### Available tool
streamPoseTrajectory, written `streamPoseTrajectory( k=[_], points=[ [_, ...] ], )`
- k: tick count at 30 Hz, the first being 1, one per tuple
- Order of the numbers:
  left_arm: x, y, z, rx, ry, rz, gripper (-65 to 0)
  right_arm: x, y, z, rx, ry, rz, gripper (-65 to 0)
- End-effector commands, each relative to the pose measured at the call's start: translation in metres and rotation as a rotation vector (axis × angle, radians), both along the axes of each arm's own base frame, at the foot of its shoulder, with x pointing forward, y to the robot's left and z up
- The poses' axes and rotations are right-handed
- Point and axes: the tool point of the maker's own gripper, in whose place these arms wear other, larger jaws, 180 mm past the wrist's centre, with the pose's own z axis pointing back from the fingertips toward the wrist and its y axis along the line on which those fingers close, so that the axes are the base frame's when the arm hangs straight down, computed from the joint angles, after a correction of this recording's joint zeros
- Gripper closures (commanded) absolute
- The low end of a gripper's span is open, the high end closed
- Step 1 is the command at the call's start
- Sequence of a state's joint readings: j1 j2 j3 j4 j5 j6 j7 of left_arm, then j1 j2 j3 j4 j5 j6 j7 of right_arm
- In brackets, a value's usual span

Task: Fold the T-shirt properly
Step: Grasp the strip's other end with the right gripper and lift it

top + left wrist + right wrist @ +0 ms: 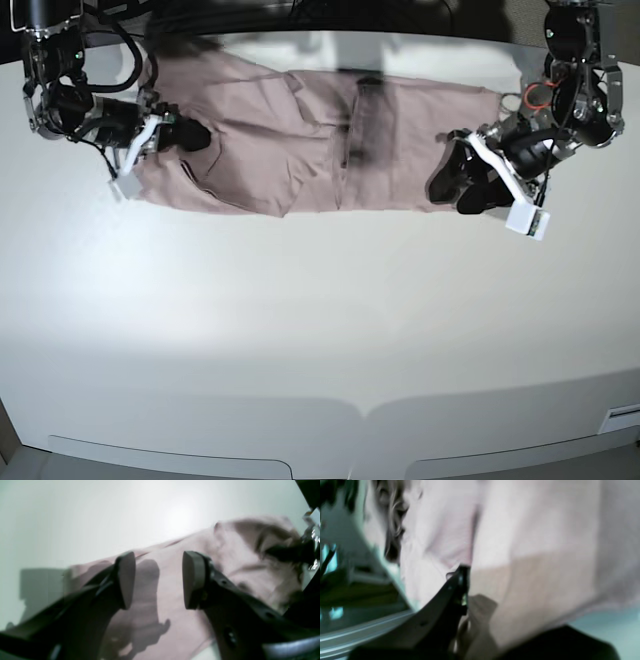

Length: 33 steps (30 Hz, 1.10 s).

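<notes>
Base view shows the T-shirt point(300, 140) lying as a long band across the far part of the white surface point(320, 330), apparently already folded lengthwise; the crosswise folds look still to do. The right gripper point(190, 135) sits on the shirt's end, and in its wrist view the soft matte cloth is bunched at the jaws, seemingly pinched. The left gripper point(158, 580) hovers at the other end, jaws spread and empty. Wrinkles ripple the pink-mauve cotton; the surface is smooth and glossy.
</notes>
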State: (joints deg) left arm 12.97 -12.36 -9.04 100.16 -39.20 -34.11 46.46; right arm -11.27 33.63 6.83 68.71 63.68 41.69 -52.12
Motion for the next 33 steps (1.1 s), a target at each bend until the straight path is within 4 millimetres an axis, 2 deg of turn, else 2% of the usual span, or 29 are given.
streamPoseTrajectory(
  k=[1,6,8,10,12,14,19,23,26,29,33],
  points=[
    [0.008,-0.001,0.015,-0.025,-0.055,0.001,-29.8,0.001,-0.036,0.003,-0.116,0.02,-0.009,0.0],
    [0.008,-0.001,0.015,-0.024,-0.055,0.001,-29.8,0.024,-0.096,0.04,-0.209,-0.06,-0.094,0.0],
    [0.008,-0.001,0.016,-0.025,-0.056,0.001,-29.8,0.029,-0.101,0.058,-0.191,-0.077,-0.097,0.0],
    [0.008,-0.001,0.016,-0.025,-0.055,0.001,-29.8,0.03,-0.094,0.068,-0.182,-0.085,-0.065,0.0],
    [0.008,-0.001,0.016,-0.025,-0.055,0.001,-29.8,0.032,-0.08,0.072,-0.175,-0.105,-0.026,0.0],
    [0.007,-0.001,0.015,-0.023,-0.052,0.0,-29.8,0.035,-0.058,0.077,-0.151,-0.137,0.016,0.0],
    [0.007,-0.001,0.015,-0.022,-0.05,-0.002,-29.8,0.039,0.016,0.1,-0.076,-0.254,0.143,0.0],
    [0.007,-0.001,0.014,-0.021,-0.049,-0.002,-29.8,0.044,0.065,0.126,-0.027,-0.362,0.171,0.0],
    [0.007,-0.001,0.015,-0.022,-0.05,-0.002,-29.8,0.048,0.091,0.144,0.006,-0.445,0.18,0.0],
    [0.007,-0.001,0.014,-0.022,-0.049,-0.002,-29.8,0.054,0.109,0.145,0.018,-0.47,0.176,0.0],
    [0.007,-0.001,0.015,-0.022,-0.05,-0.003,-29.8,0.062,0.145,0.145,0.058,-0.501,0.199,0.0]
  ],
)
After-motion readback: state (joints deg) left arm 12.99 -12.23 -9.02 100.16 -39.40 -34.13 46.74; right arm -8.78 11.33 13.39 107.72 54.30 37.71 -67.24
